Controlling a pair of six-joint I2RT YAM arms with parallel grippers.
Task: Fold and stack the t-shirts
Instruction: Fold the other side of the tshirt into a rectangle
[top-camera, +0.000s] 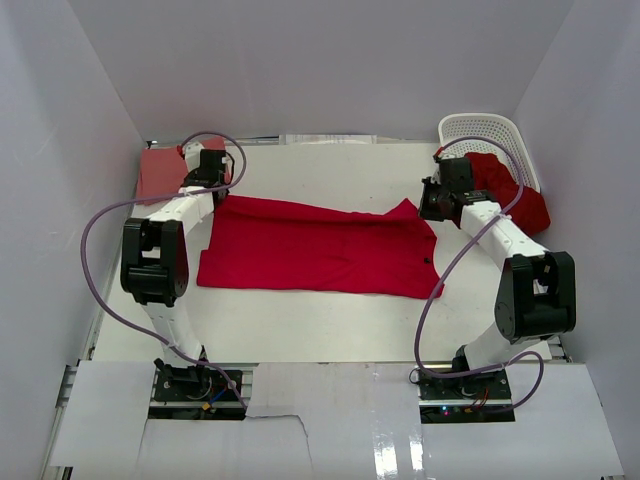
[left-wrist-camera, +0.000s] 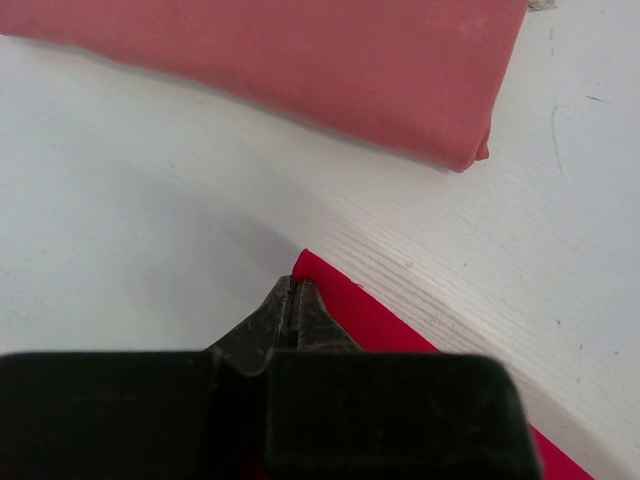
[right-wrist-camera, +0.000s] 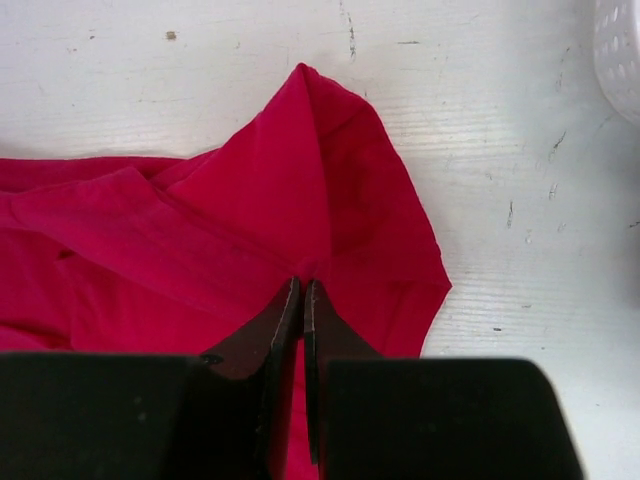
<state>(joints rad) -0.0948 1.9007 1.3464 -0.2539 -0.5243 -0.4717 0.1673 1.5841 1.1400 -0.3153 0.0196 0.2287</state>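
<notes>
A crimson red t-shirt (top-camera: 320, 250) lies spread flat across the middle of the table. My left gripper (top-camera: 220, 195) is at its far left corner, and in the left wrist view the left gripper (left-wrist-camera: 290, 292) is shut on that corner of the red cloth (left-wrist-camera: 375, 322). My right gripper (top-camera: 428, 208) is at the far right corner. In the right wrist view the right gripper (right-wrist-camera: 302, 290) is shut on the red fabric (right-wrist-camera: 300, 180), which rises to a peak ahead of it. A folded salmon-pink t-shirt (top-camera: 160, 172) (left-wrist-camera: 300, 60) lies at the back left.
A white lattice basket (top-camera: 485, 132) stands at the back right, with more crimson shirts (top-camera: 522, 200) spilling out beside the right arm. White walls enclose the table on three sides. The basket's edge (right-wrist-camera: 620, 50) shows in the right wrist view.
</notes>
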